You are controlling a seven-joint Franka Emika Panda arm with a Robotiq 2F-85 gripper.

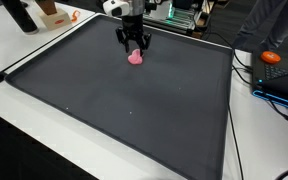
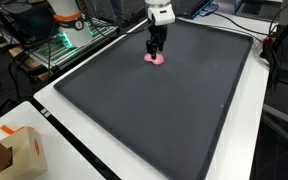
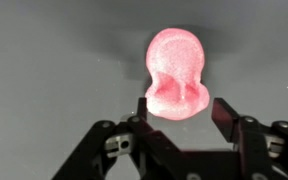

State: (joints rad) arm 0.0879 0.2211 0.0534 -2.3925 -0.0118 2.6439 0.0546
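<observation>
A soft pink lump lies on the big dark mat near its far edge. It also shows in both exterior views. My gripper stands straight over it, pointing down. The jaws are apart, one on each side of the lump's near end. In the wrist view the right fingertip has a clear gap to the lump, while the left fingertip is close to or touching its edge. The lump rests on the mat and is not clamped.
The mat covers most of the white table. An orange object and dark electronics with cables sit past one mat edge. A cardboard box stands at a table corner. Equipment crowds the back.
</observation>
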